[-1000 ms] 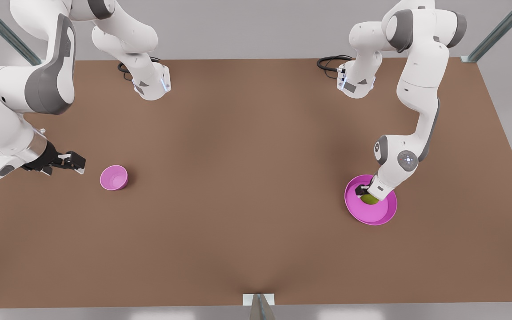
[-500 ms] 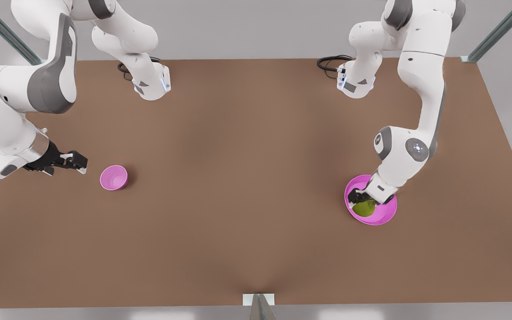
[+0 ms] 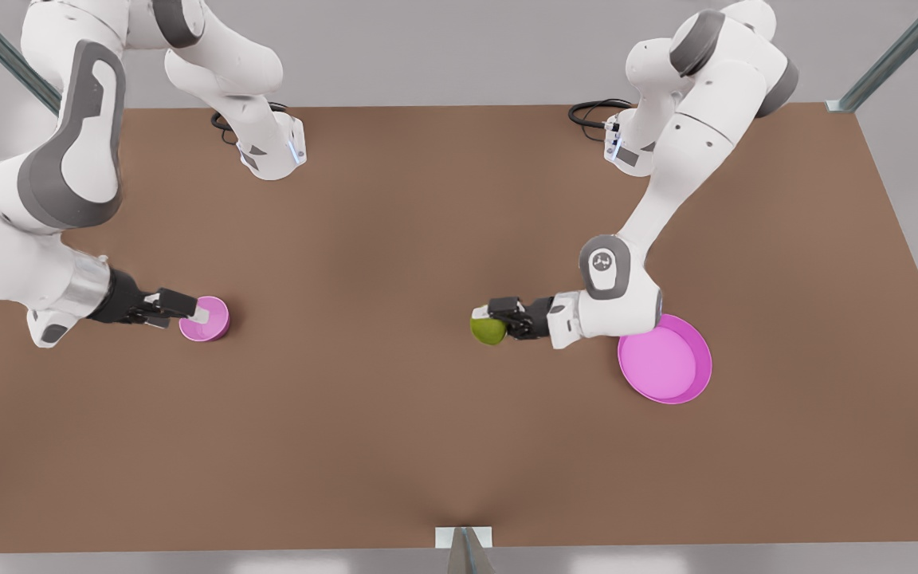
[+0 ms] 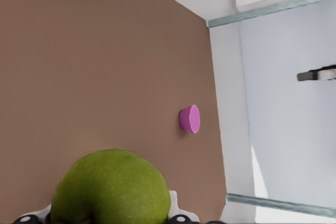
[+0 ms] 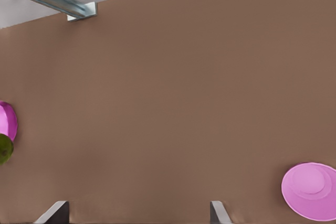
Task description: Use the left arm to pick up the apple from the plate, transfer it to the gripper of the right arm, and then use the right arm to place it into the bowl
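The yellow-green apple point(image 3: 488, 330) hangs above the brown table near its middle, with my left gripper point(image 3: 497, 317) shut on it. In the left wrist view the apple point(image 4: 110, 187) sits between the fingers, with the bowl point(image 4: 189, 118) far beyond. The pink plate point(image 3: 666, 363) lies bare just behind that wrist, on the front view's right. My right gripper point(image 3: 182, 308), on its silver wrist band, is open and reaches to the rim of the small pink bowl point(image 3: 205, 318) on the front view's left. The right wrist view has the bowl point(image 5: 310, 190) close by, and the plate point(image 5: 6, 120) and apple point(image 5: 4, 148) far off.
Both arm bases point(image 3: 272, 151) point(image 3: 634, 147) stand at the table's far edge with black cables. Metal frame posts point(image 3: 893, 56) rise at the far corners and a bracket point(image 3: 464, 538) sits at the near edge. Open brown tabletop lies between bowl and apple.
My left gripper lifted the apple off the plate and carried it toward the table's middle, wrist turned sideways. My right gripper moved toward the bowl and now reaches its rim.
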{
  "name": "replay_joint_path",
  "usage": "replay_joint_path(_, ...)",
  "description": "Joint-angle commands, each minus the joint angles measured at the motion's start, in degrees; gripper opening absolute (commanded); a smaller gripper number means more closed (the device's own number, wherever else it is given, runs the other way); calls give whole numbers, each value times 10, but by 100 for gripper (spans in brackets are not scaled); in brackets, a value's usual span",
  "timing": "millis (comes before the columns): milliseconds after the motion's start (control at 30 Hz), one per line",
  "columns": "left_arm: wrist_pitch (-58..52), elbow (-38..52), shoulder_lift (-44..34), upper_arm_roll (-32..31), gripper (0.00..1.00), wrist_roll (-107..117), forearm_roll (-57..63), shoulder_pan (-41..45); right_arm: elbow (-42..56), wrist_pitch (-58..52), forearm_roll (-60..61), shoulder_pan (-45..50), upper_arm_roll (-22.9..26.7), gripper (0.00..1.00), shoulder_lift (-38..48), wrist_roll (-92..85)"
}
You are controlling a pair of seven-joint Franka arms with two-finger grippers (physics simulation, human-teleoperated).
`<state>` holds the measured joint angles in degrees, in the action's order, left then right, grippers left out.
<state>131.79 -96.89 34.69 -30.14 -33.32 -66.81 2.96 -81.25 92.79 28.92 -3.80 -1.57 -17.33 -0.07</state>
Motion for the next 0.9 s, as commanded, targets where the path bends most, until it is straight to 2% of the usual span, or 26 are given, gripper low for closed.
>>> replay_joint_path(0,-18,5,11,-7,85,-771,-129,11,-62,47,242,-12,0,100,-9,-14)
replay_joint_path(67,-17,71,63,-12,82,-837,-140,29,-197,61,447,-24,0,100,-16,-236)
replay_joint_path(167,-8,158,120,-12,80,-851,-148,69,-201,46,513,-18,-3,100,-53,-323)
replay_joint_path(267,28,239,181,-14,80,-858,-150,108,-167,26,534,-22,-31,100,-127,-482)
replay_joint_path(333,51,277,211,-14,80,-858,-161,132,-135,26,530,-22,-48,100,-158,-513)
replay_joint_path(533,100,349,262,-18,81,-859,-164,174,-133,32,507,7,-59,100,-183,-591)
replay_joint_path(767,109,351,268,-18,81,-859,-164,174,-134,55,498,42,-59,100,-200,-588)
replay_joint_path(867,114,351,273,-18,81,-859,-165,178,-136,62,593,57,-59,100,-226,-583)
